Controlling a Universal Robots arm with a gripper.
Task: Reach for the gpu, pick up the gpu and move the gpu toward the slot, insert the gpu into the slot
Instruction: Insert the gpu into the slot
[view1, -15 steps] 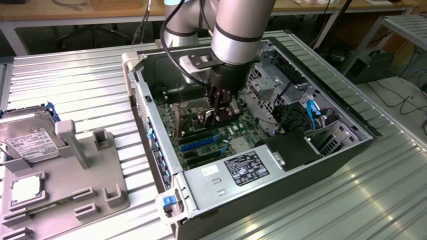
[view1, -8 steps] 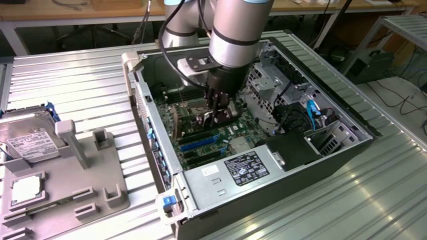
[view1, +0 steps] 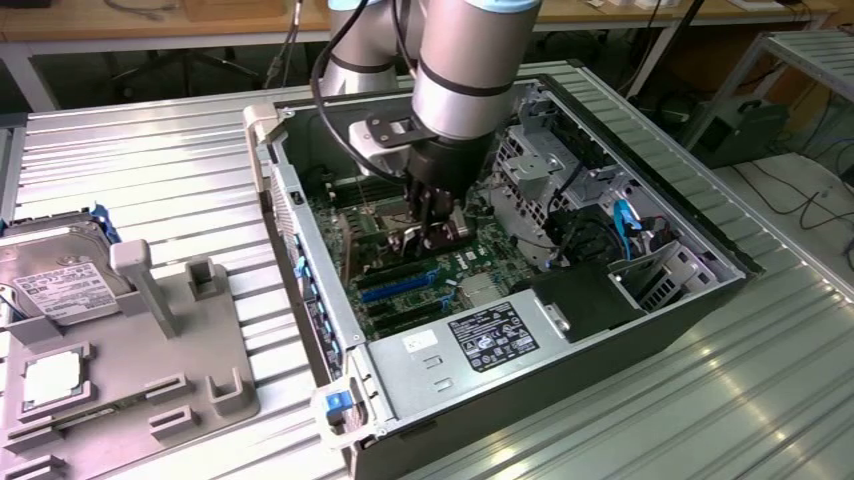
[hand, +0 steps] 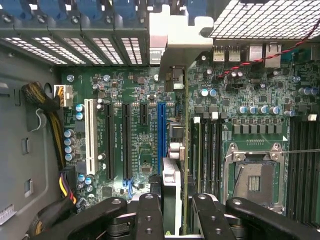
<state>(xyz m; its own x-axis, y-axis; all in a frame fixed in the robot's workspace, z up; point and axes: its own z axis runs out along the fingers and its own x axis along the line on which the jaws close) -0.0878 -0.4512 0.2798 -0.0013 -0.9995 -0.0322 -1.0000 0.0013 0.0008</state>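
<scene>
My gripper (view1: 434, 232) reaches down into the open computer case (view1: 694, 250) over the motherboard. In the wrist view my gripper (hand: 177, 212) is shut on the gpu (hand: 172, 165), seen edge-on as a thin card running away from the fingers (hand: 150, 212), with its silver end bracket (hand: 170, 45) at the case's rear wall. The slot (hand: 161, 132), a long bright blue strip, lies on the green board just beside the card's edge and parallel to it. The card hangs above the board, between the slot and the black memory strips (hand: 207, 150). Blue connectors (view1: 400, 285) show under the gripper.
A white connector (hand: 90, 135) and black connectors (hand: 109, 140) lie beyond the slot, and a processor socket (hand: 255, 175) on the other side. Cables (hand: 45, 107) bunch at the case wall. The power supply (view1: 494, 335) sits at the case front. A hard drive (view1: 54, 270) and processor chip (view1: 51, 375) lie outside.
</scene>
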